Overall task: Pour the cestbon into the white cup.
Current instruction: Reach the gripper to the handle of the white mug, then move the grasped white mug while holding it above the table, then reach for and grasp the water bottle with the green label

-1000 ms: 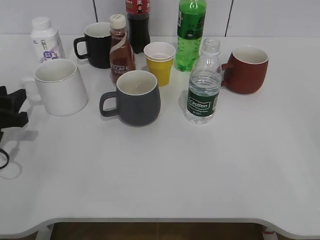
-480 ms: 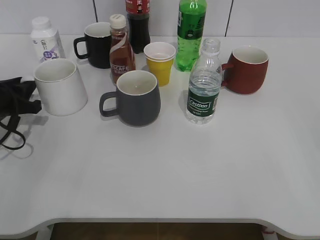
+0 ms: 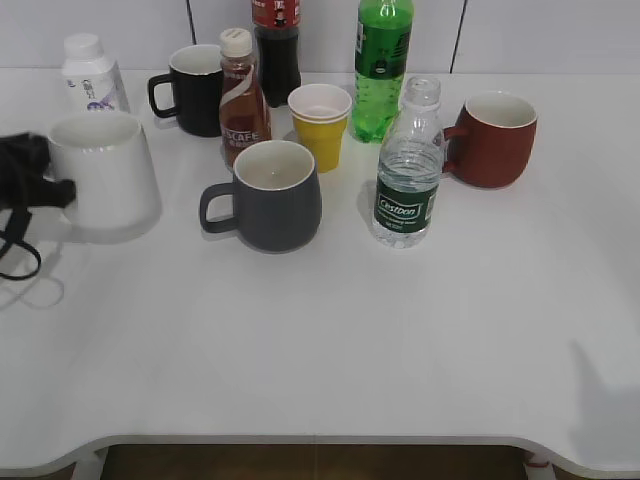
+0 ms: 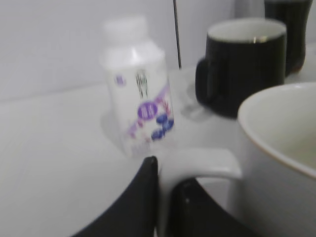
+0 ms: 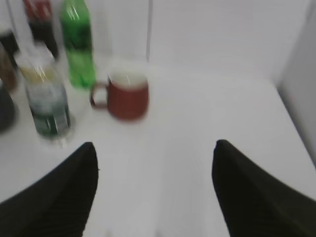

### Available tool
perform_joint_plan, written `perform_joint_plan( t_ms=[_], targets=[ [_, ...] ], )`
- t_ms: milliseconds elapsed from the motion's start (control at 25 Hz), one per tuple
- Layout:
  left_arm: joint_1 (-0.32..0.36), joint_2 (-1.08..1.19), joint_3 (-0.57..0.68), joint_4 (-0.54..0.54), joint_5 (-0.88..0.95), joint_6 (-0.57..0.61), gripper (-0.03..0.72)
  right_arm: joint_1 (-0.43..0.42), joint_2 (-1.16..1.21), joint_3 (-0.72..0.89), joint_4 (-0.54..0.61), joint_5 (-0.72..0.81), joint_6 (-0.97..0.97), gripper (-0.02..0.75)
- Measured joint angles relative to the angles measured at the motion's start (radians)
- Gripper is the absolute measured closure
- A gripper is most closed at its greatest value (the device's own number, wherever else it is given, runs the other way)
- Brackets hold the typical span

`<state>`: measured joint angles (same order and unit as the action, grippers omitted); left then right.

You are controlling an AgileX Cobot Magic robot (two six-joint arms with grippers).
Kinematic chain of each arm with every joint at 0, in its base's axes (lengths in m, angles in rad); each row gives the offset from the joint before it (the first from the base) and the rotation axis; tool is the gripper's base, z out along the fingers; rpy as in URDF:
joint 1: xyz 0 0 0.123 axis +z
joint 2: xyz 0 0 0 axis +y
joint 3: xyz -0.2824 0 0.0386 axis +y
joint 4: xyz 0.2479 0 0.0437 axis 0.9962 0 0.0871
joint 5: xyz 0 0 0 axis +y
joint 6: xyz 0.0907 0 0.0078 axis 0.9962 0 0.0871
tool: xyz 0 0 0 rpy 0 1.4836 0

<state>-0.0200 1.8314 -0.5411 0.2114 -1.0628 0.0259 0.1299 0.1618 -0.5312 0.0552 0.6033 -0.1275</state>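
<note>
— Where is the cestbon (image 3: pixel 407 167)?
— Upright on the white bench (image 3: pixel 400 340), right of centre, cap off, with water partway up its ribbed body. The red mug (image 3: pixel 495 138) is just to its right, the green soda bottle (image 3: pixel 380 65) just behind it, and the grey mug (image 3: pixel 268 195) to its left with its handle pointing left.

— And the white cup (image 3: pixel 102 175)?
— At the far left of the bench — blurred and slightly tilted in the exterior view. The left gripper (image 4: pixel 165 197) is pinching its handle (image 4: pixel 205 165); the wrist view shows the two dark fingers (image 4: pixel 140 207) pressed on either side of it.

— What lies around it?
— A white pill bottle (image 4: pixel 138 111) behind, a black mug (image 3: pixel 192 90) further right, then a brown coffee bottle (image 3: pixel 241 98) and a yellow paper cup (image 3: pixel 320 124).

— The right gripper (image 5: pixel 153 197)?
— Spread wide, holding nothing. Its wrist view looks toward the cestbon and red mug from well away; the exterior view shows only a shadow at the lower right.
</note>
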Motion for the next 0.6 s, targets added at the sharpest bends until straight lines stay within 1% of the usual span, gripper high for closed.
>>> perform_joint_plan(
  t_ms=[80, 160, 240, 320, 440, 480, 560, 600],
  targets=[
    [0.0, -0.046, 0.0, 0.007, 0.016, -0.001, 0.651, 0.0, 0.115, -0.002, 0.11, -0.151, -0.13, 0.202],
    [0.0, -0.095, 0.0, 0.023, 0.047, -0.001, 0.651, 0.0, 0.223, -0.004, 0.256, -0.27, -0.268, 0.204],
    [0.0, -0.146, 0.0, 0.041, 0.096, -0.001, 0.651, 0.0, 0.36, -0.004, 0.461, -0.367, -0.458, 0.204],
    [0.0, -0.195, 0.001, 0.066, 0.139, -0.001, 0.651, 0.0, 0.479, -0.004, 0.673, -0.415, -0.667, 0.204],
    [0.0, -0.249, 0.001, 0.11, 0.189, -0.001, 0.651, 0.0, 0.631, -0.001, 1.06, -0.435, -1.024, 0.208],
    [0.0, -0.264, 0.001, 0.122, 0.203, -0.001, 0.651, 0.0, 0.685, 0.004, 1.211, -0.432, -1.164, 0.212],
    [-0.001, -0.283, 0.001, 0.13, 0.224, -0.001, 0.652, 0.0, 0.72, 0.028, 1.529, -0.401, -1.443, 0.218],
    [-0.001, -0.287, 0.001, 0.131, 0.227, -0.001, 0.652, 0.0, 0.728, 0.043, 1.614, -0.361, -1.569, 0.222]
  ],
)
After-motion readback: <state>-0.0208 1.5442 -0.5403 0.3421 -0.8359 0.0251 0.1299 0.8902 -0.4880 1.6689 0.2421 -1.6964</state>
